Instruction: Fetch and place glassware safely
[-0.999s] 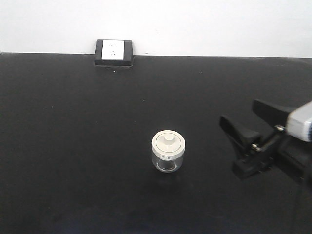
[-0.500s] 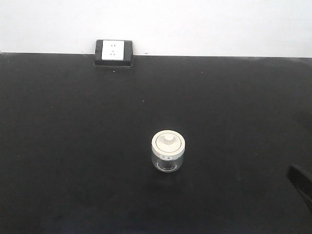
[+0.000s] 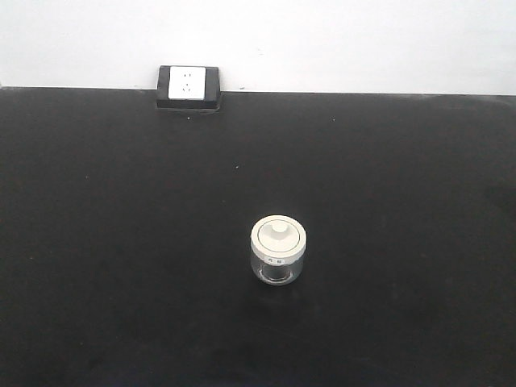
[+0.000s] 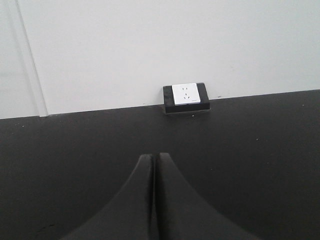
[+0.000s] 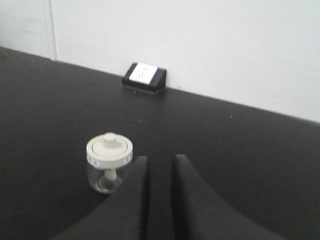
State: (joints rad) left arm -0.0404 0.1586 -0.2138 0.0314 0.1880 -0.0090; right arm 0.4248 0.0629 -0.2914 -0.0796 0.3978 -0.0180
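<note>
Glassware, in the shape of a small squat clear glass jar (image 3: 278, 256) with a round cream-white lid (image 3: 278, 236) and a central knob, stands upright by itself near the middle of the matte black worktop (image 3: 121, 242), with a small label on the lid's rim facing the front camera. Nothing touches it, and from the front no arm shows over the worktop. At the far edge, against the plain white wall (image 3: 322, 40), sits a black-framed socket block with a white face (image 3: 189, 85), well apart from the jar and off to its left. From the right wrist camera the jar (image 5: 108, 162) appears to the left of the right end effector (image 5: 160, 162), just beside it but not between the black fingers (image 5: 187, 200); those two fingers stand a little apart with a narrow strip of dark worktop showing between them, and they grip nothing. From the left wrist camera the left end effector (image 4: 154, 160) has its two black fingers (image 4: 135, 200) pressed together, only a thin seam showing between them, pointing toward the socket block (image 4: 186, 98) at the wall, and the jar does not appear in that view.
</note>
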